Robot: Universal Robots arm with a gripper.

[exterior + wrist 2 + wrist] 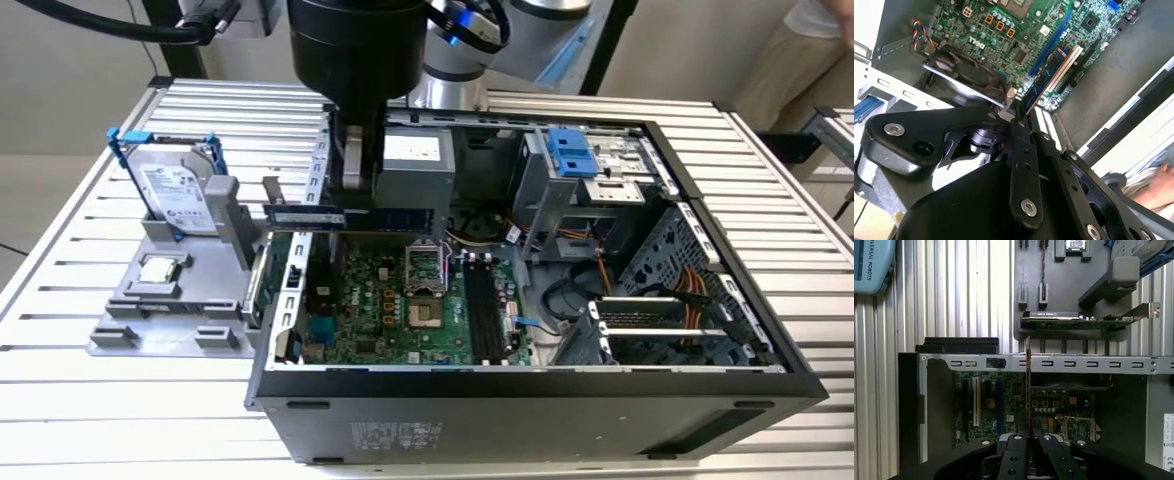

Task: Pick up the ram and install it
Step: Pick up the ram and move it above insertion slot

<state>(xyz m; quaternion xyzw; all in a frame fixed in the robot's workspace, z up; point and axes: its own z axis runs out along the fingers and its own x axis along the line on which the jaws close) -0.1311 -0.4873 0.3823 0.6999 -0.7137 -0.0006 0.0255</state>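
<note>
The ram (350, 217) is a long, thin blue stick held level over the open computer case's (534, 395) wall on the exterior view's left. My gripper (351, 200) comes down from above and is shut on its middle. In the first wrist view the ram (1028, 385) shows edge-on, running out from the gripper (1028, 434) across the case rim. In the second wrist view the ram (1046, 75) reaches out from the gripper (1013, 100) above the green motherboard (1004, 30). The motherboard's long black slots (481, 312) lie lower and further toward the exterior view's right.
A grey holder (174, 325) beside the case carries a silver hard drive in a blue bracket (174, 190), a square silver chip (160, 268) and an upright expansion card (1074, 320). Drive cages and cables (641, 300) fill the case's other side. A person's hand (1159, 185) is near the table edge.
</note>
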